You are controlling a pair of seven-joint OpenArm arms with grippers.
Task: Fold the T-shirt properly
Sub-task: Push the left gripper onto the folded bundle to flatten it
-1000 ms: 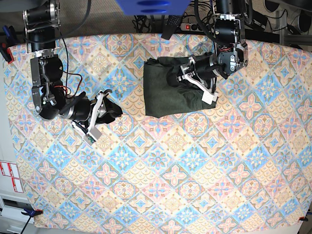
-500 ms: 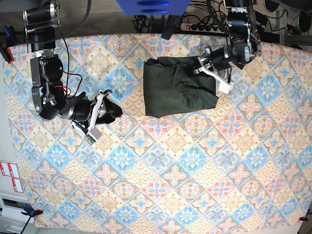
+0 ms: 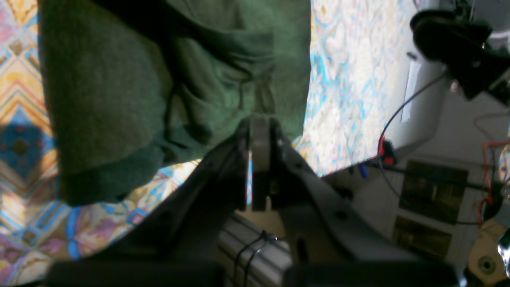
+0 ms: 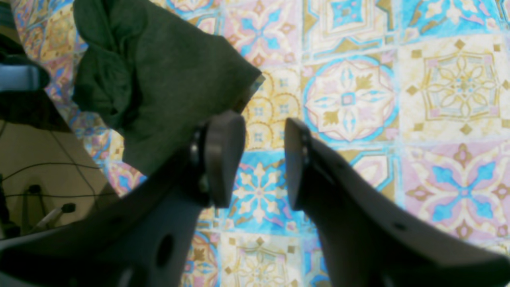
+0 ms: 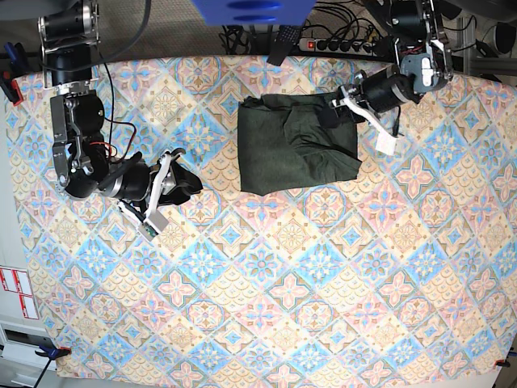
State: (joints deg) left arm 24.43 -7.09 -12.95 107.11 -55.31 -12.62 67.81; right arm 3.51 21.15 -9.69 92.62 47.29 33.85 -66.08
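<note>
Where folds overlap, soft dark-green heathered knit shirt [image 5: 271,149], roughly oblong

The bench [image 5: 283,283] is covered with a cloth of patterned tiles; a sheet of red-bordered labels [image 5: 18,291] is seen along its edge.

Dark shirt [image 5: 271,149] on patterned tile-print surface [image 5: 242,283]

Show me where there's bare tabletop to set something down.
Bare patterned tabletop stretches below the dark olive-green knit shirt, and another strip lies between the shirt and the black metal right arm. It's crowded at the shirt's upper right, under the left hand.
</note>
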